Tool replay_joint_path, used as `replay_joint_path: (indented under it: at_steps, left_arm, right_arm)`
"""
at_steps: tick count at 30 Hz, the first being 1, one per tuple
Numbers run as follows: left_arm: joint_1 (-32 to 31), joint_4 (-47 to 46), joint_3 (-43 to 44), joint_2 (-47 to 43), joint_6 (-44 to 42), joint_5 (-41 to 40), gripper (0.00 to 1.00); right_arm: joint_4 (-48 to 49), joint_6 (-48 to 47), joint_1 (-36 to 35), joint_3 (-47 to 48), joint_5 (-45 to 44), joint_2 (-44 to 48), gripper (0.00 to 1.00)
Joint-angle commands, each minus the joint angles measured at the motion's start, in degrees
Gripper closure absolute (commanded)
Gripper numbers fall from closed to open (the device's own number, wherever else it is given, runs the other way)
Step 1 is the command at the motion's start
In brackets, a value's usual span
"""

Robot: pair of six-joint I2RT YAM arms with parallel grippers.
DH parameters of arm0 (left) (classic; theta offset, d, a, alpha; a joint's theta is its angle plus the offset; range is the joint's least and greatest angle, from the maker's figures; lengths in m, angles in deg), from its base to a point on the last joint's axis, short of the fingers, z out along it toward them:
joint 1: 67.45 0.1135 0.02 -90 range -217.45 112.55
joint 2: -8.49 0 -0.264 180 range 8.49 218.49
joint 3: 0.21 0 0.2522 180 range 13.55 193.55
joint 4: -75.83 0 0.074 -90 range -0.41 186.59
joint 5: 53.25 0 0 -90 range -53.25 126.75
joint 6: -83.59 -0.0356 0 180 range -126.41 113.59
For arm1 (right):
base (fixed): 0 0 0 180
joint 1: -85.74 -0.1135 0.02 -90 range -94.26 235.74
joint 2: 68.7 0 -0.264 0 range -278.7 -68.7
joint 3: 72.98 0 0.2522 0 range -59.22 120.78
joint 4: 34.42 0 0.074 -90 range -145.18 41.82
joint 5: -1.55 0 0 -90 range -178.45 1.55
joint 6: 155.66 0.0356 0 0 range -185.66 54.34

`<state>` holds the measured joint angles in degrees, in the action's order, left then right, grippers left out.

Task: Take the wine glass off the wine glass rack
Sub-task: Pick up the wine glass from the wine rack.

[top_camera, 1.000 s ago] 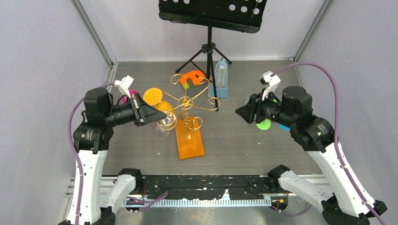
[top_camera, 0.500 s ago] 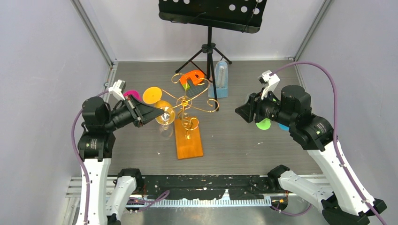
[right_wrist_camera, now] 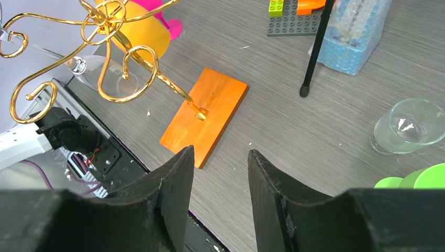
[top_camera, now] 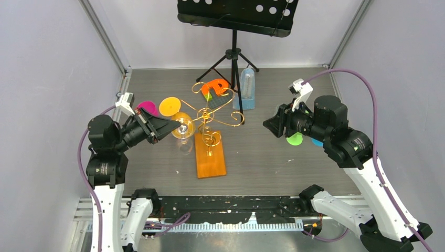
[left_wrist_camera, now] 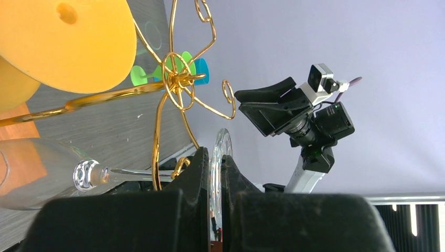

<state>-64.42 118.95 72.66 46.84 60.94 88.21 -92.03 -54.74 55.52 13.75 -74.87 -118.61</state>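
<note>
The wine glass rack is a tree of gold wire arms (top_camera: 212,113) on an orange wooden base (top_camera: 210,157). A clear wine glass (top_camera: 182,129) hangs upside down at the rack's left side. My left gripper (top_camera: 175,126) is shut on the glass's round foot (left_wrist_camera: 220,152). In the left wrist view the stem (left_wrist_camera: 131,172) runs left past a gold wire loop (left_wrist_camera: 156,152) to the bowl (left_wrist_camera: 31,176). My right gripper (top_camera: 268,126) is open and empty, to the right of the rack. In the right wrist view it (right_wrist_camera: 220,157) hovers above the table near the base (right_wrist_camera: 207,113).
A black tripod music stand (top_camera: 233,58) stands behind the rack. A blue-based clear container (top_camera: 247,89) and an orange piece on a brick plate (top_camera: 215,86) are beside it. Orange (top_camera: 169,106) and magenta (top_camera: 148,108) cups sit left, green cups (top_camera: 295,139) and a clear tumbler (right_wrist_camera: 409,126) right.
My left arm has drawn back to the left with the wine glass held by its foot. The rack's base has shifted slightly left. The right arm has not moved.
</note>
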Motion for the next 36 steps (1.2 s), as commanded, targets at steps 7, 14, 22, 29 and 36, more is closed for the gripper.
replay_joint_path:
  at_steps: [7,14,22,29,36]
  left_arm:
    - [0.66,-6.44,-2.17,-2.95,2.05,-0.59,1.00]
    - [2.33,-5.43,-2.85,-5.10,2.52,-4.54,1.00]
    - [5.41,-3.01,-3.23,-6.68,2.24,-7.37,1.00]
    - [6.38,-3.73,-3.64,-6.81,3.65,-6.63,1.00]
    - [6.38,-6.78,-4.67,-7.10,5.50,-3.21,1.00]
  right_arm:
    - [0.77,-0.28,-0.41,2.62,-0.53,-0.23,0.52]
    - [0.00,-0.41,-0.70,3.43,-0.84,-0.58,0.52]
    - [-0.61,-1.01,-0.96,4.26,-0.42,-1.38,0.52]
    - [-0.75,-1.67,-1.24,4.73,0.25,-2.25,0.52]
    - [-0.68,-1.92,-1.89,4.24,0.48,-2.80,0.52]
